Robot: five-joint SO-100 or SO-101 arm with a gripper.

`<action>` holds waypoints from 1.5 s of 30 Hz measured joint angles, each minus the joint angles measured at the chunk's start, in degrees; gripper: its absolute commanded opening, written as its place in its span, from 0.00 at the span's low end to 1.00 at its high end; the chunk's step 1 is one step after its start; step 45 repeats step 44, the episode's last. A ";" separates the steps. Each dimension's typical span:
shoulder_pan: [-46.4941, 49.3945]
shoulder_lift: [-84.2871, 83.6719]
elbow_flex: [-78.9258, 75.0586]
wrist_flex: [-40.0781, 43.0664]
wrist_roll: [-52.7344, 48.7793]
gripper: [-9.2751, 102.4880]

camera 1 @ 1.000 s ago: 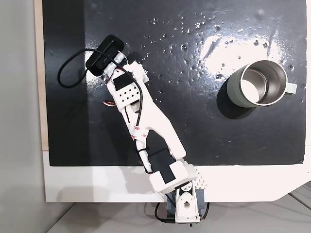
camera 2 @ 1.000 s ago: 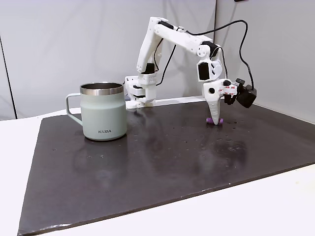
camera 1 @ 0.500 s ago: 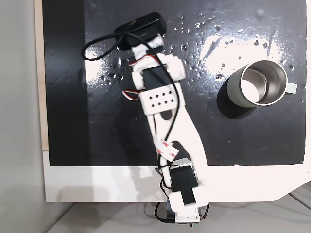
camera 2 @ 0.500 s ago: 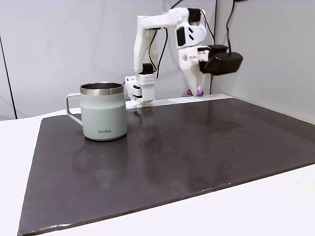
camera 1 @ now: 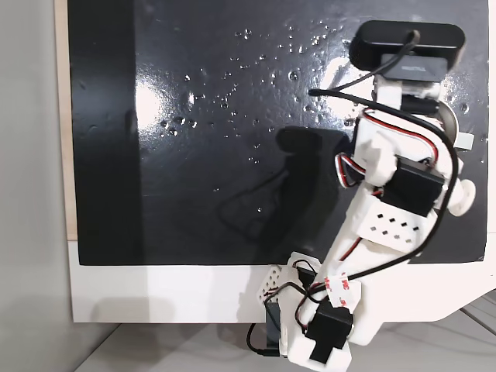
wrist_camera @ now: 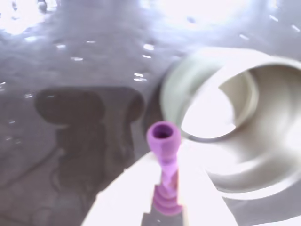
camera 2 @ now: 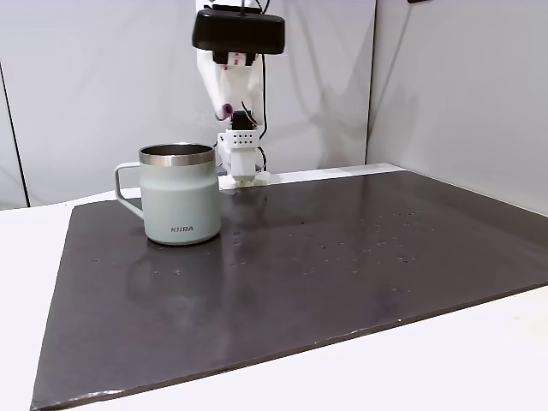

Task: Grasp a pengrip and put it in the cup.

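The white two-finger gripper [wrist_camera: 165,188] pinches the tiny purple ribbed pengrip [wrist_camera: 163,160], held high near the round grey-green steel-lined cup [wrist_camera: 225,117] — centre it over the mouth before releasing.

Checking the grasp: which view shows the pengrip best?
Wrist view: the pengrip sits large and purple between the gripper fingers, near the cup. In a fixed view it is a tiny purple speck above the cup.
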 measured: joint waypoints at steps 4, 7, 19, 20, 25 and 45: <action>4.48 0.00 0.00 -0.35 -1.32 0.08; 7.03 0.00 0.00 -1.05 -3.78 0.08; 10.02 0.00 0.00 -2.99 -6.15 0.28; 10.02 0.00 0.00 -2.99 -6.15 0.33; 10.37 0.00 0.00 -2.99 -6.24 0.40; 10.37 1.93 0.09 -2.99 -6.24 0.40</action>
